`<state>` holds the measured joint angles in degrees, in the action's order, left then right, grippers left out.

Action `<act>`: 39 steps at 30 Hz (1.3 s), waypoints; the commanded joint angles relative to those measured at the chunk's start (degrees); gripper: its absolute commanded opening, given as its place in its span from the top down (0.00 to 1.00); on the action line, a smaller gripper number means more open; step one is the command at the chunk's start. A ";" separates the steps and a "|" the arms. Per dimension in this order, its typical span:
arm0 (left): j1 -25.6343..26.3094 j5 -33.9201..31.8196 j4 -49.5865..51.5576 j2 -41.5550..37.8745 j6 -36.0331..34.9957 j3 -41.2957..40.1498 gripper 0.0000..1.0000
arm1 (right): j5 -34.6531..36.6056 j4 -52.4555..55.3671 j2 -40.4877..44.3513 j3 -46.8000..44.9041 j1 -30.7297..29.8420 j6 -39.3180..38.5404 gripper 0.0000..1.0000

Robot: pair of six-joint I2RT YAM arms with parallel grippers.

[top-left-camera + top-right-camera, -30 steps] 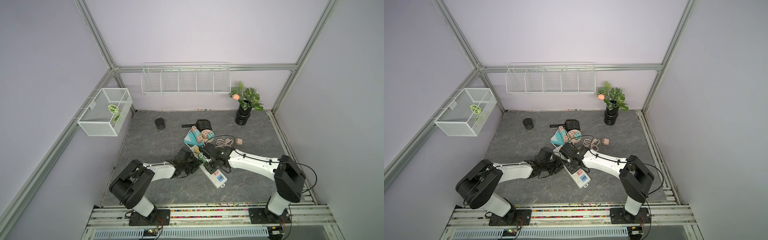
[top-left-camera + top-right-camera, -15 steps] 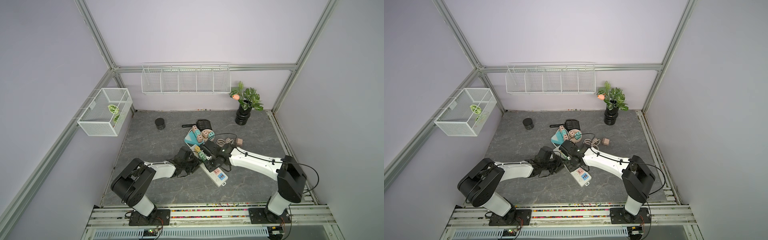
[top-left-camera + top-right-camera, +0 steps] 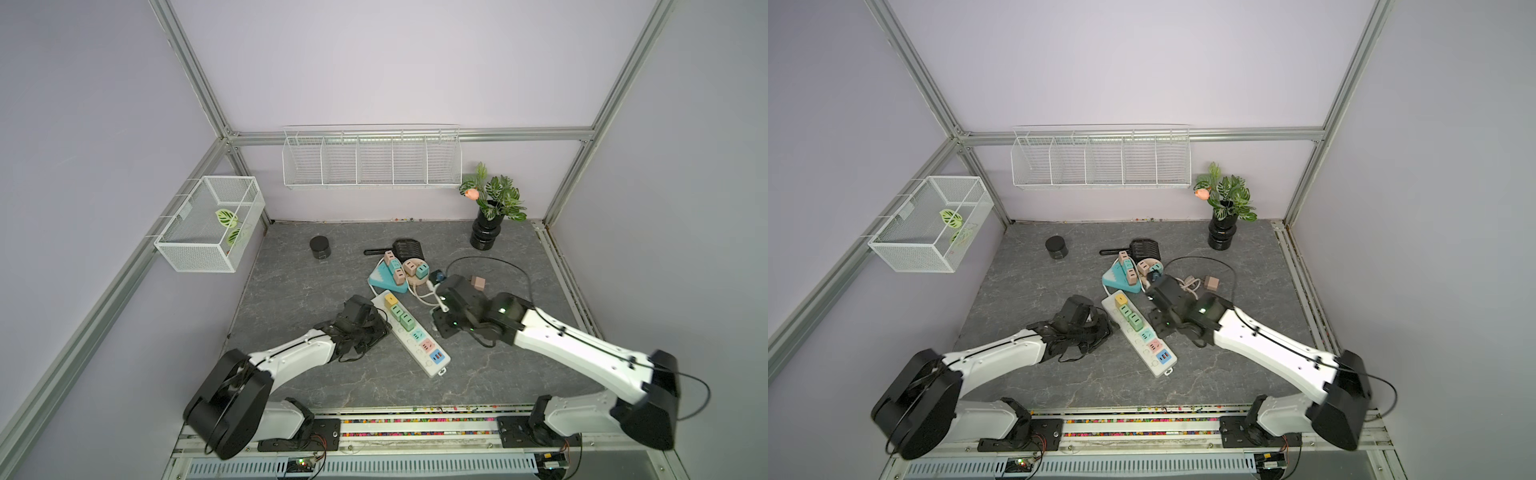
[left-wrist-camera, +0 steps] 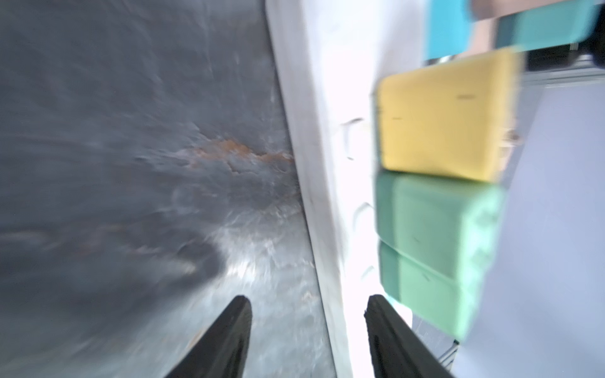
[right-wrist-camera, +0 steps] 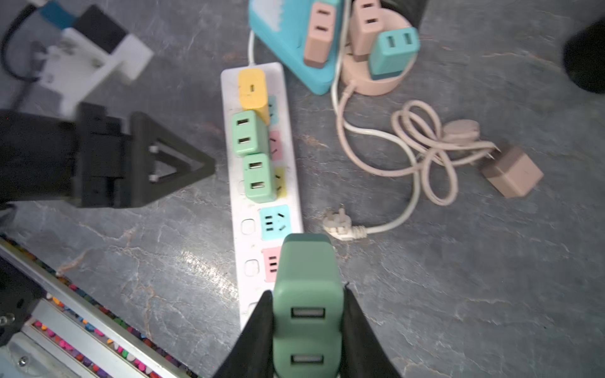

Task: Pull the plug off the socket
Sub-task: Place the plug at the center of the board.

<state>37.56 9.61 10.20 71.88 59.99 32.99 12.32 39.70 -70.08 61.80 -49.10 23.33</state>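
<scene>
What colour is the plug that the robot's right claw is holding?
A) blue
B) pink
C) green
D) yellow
C: in the right wrist view, the right gripper is shut on a green plug with two USB slots.

Right pincer point(image 5: 307, 291) clamping green plug point(image 5: 306, 268), power strip point(image 5: 237, 203)

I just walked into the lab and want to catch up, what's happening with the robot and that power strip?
The right gripper is shut on a green plug and holds it free of the white power strip, so that plug is out of its socket. The left gripper sits alongside the strip with its jaws apart. A yellow plug and two other green plugs are plugged into the strip.
</scene>
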 commanded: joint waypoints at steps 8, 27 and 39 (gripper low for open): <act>-0.11 -6.27 -2.11 -25.80 -12.26 -9.45 0.25 | -32.84 -38.48 23.11 -35.90 34.68 34.47 0.80; -0.21 -8.00 -6.01 -38.37 -3.45 -19.19 0.07 | -47.35 -56.34 -2.68 -36.92 51.13 38.06 0.77; -0.17 -7.81 -4.67 -40.60 -1.71 -19.90 0.08 | -46.85 -54.54 -21.56 -26.49 52.00 35.47 0.66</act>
<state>37.54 2.37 4.64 32.18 57.67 12.99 -34.81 -15.20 -88.79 33.01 2.57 60.34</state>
